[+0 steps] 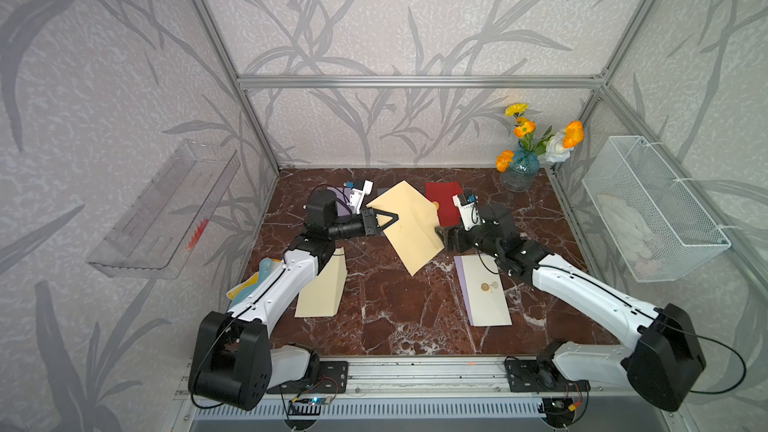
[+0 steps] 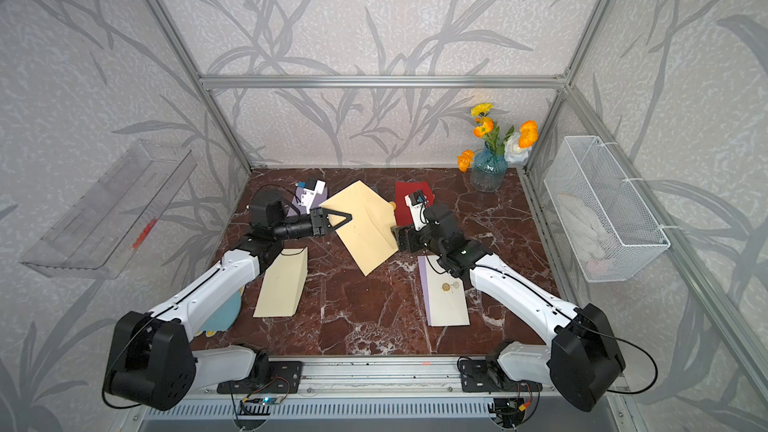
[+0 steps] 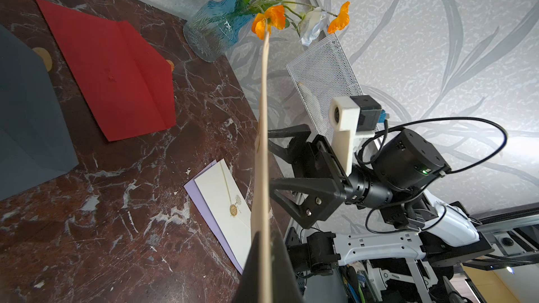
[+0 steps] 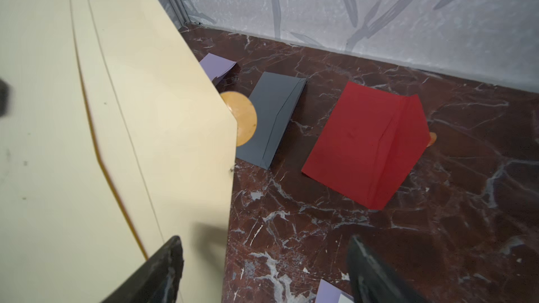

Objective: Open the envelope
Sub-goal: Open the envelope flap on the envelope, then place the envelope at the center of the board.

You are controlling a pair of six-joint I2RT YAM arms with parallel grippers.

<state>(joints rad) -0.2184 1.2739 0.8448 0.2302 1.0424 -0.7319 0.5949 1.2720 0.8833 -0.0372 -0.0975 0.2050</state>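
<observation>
A cream envelope (image 1: 409, 234) (image 2: 365, 226) hangs tilted above the marble table, its pointed flap spread out with a round orange seal (image 4: 242, 120) at the tip. My left gripper (image 1: 397, 216) (image 2: 351, 216) is shut on the envelope's left part; in the left wrist view the paper (image 3: 264, 141) runs edge-on out of the pinched jaws (image 3: 264, 236). My right gripper (image 1: 439, 231) (image 2: 395, 229) (image 4: 265, 240) stands open at the envelope's right edge. One finger (image 4: 163, 266) is in front of the paper (image 4: 102, 112), the other over the table. Nothing is gripped between them.
On the table lie a red envelope (image 1: 442, 201), a grey one (image 4: 271, 118), a white one on lilac paper (image 1: 486, 292) and a cream one (image 1: 322, 292) under the left arm. A blue vase of flowers (image 1: 519, 172) stands back right. A wire basket (image 1: 652, 209) hangs on the right wall.
</observation>
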